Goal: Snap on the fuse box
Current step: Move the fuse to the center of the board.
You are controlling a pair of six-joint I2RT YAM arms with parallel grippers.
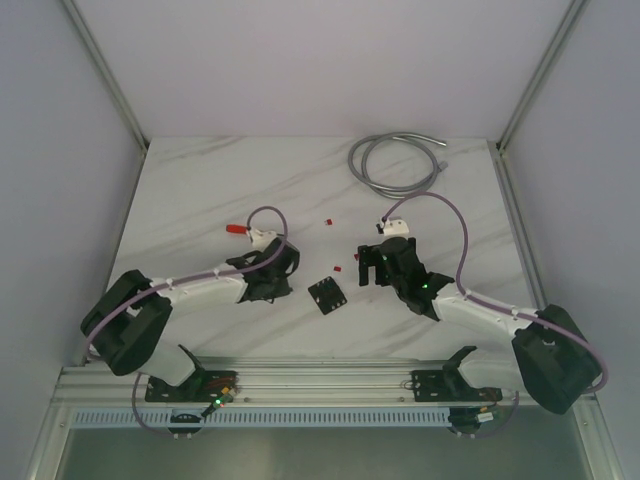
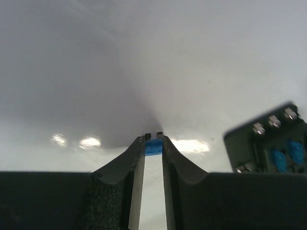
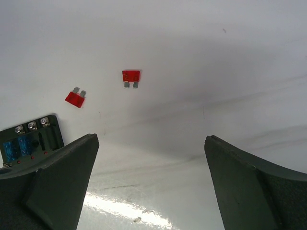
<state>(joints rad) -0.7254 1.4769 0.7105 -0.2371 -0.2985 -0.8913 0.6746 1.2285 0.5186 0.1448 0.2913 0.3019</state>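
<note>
The fuse box (image 1: 327,295), a small black square block, lies flat on the table between the two grippers. The left wrist view shows its corner at the right (image 2: 273,143), with blue fuses seated and metal screws. In the right wrist view it is at the lower left (image 3: 29,139). My left gripper (image 1: 288,264) sits just left of the box, shut (image 2: 153,139) on a small blue fuse (image 2: 153,147) with its prongs pointing outward. My right gripper (image 1: 368,263) is to the right of the box, open and empty (image 3: 151,139), low over the table.
Three loose red fuses lie on the table, one (image 3: 131,76) farther off and two (image 3: 75,98) nearer the box. A red-handled screwdriver (image 1: 235,229) lies behind the left gripper. A coiled grey cable (image 1: 395,160) lies at the back right.
</note>
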